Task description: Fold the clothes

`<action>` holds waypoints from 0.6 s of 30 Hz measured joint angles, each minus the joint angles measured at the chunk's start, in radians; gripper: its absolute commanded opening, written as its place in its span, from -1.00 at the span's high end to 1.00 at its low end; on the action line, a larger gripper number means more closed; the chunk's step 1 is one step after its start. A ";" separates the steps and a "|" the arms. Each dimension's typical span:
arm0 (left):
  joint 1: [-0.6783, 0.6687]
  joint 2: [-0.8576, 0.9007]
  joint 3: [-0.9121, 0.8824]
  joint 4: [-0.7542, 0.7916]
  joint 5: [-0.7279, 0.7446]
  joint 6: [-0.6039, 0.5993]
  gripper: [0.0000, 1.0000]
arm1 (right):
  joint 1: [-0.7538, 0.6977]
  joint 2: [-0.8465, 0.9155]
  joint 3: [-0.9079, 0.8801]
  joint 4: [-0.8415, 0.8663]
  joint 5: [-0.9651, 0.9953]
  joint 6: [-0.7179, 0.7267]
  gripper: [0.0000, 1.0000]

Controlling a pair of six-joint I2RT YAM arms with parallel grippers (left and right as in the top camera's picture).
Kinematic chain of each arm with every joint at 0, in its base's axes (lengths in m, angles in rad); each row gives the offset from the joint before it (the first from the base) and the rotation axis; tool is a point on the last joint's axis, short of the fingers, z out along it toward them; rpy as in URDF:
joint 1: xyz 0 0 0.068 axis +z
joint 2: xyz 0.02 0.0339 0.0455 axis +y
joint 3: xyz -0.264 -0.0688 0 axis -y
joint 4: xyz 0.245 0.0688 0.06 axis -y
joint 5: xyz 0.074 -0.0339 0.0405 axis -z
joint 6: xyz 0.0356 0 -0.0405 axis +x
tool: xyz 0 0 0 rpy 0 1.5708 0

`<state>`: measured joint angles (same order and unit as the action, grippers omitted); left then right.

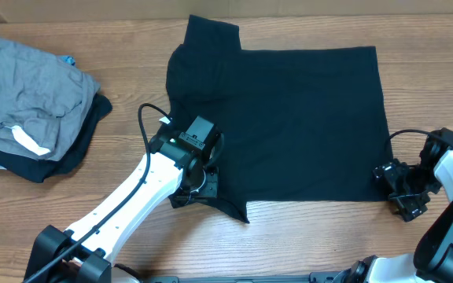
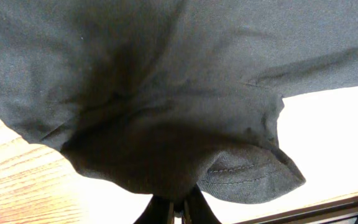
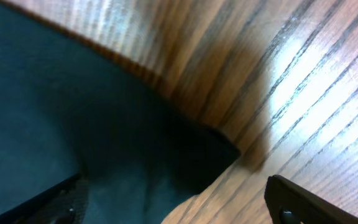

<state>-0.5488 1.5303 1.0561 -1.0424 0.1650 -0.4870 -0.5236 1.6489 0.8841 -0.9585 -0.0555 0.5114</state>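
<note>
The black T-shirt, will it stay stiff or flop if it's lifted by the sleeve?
Probably floppy: the black T-shirt bunches and drapes where the left gripper pinches its sleeve. Likely light, since it lies thin and flat on the table.

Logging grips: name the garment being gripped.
The black T-shirt, pinched at its edge by the left gripper; the grey garment and dark garment beneath lie untouched.

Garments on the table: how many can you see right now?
3. The black T-shirt spread mid-table; a grey garment crumpled at the overhead view's left, lying on a dark garment. A blue edge under that pile may be a fourth.
</note>
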 measured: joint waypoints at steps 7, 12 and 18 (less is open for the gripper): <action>0.000 0.000 0.000 0.000 -0.006 0.000 0.91 | 0.000 0.000 -0.024 0.046 0.009 0.011 0.19; 0.000 0.000 0.000 0.000 -0.006 0.000 0.92 | 0.000 0.000 -0.025 0.063 0.010 0.012 0.87; 0.000 0.000 0.000 0.000 -0.006 0.000 0.92 | 0.000 0.000 -0.025 0.065 0.007 -0.008 0.92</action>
<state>-0.5488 1.5303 1.0561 -1.0424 0.1593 -0.4870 -0.5232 1.6489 0.8589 -0.8936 -0.0483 0.5034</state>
